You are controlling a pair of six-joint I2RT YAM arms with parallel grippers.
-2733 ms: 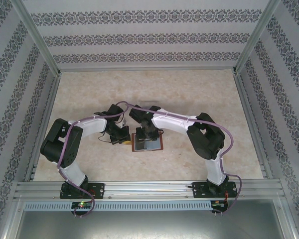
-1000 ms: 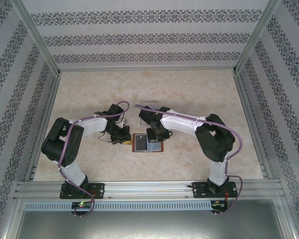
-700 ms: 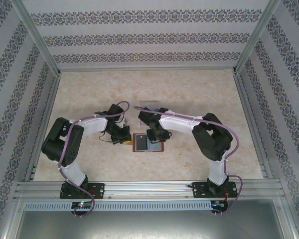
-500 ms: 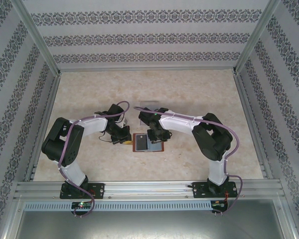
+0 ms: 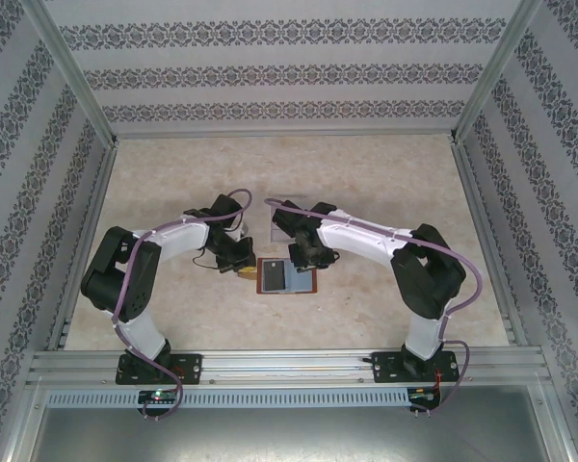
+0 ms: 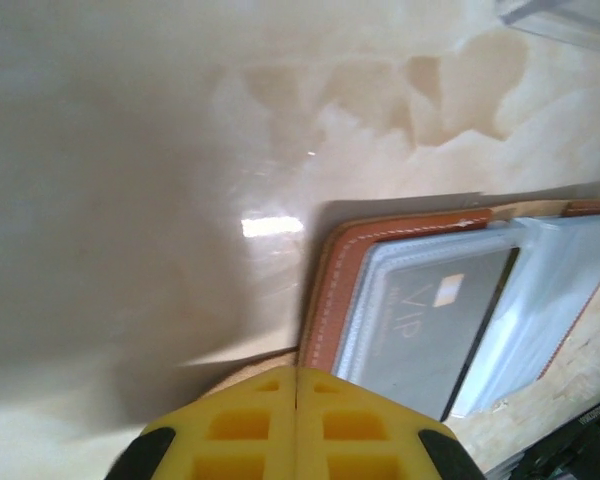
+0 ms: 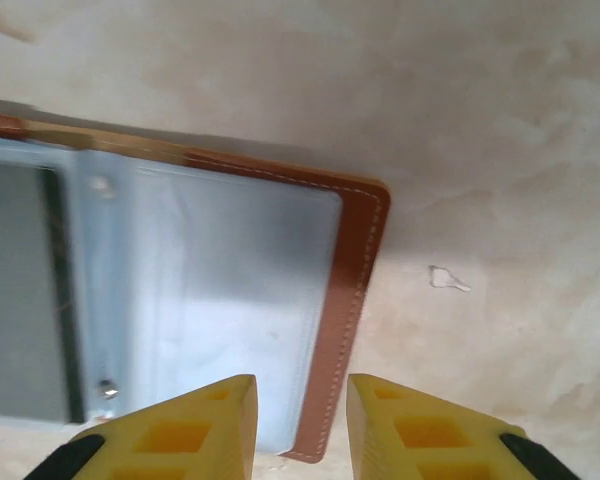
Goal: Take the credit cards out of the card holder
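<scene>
The card holder lies open flat mid-table between my arms, with a dark grey credit card marked VIP in its left clear sleeve and the right sleeve showing pale blue. My left gripper has its pads pressed together at the holder's left edge, and my right gripper hangs narrowly parted over the right leather border, with open table around and a clear tray just beyond. Since the earliest frame the right gripper has drawn off the holder's middle, uncovering it.
</scene>
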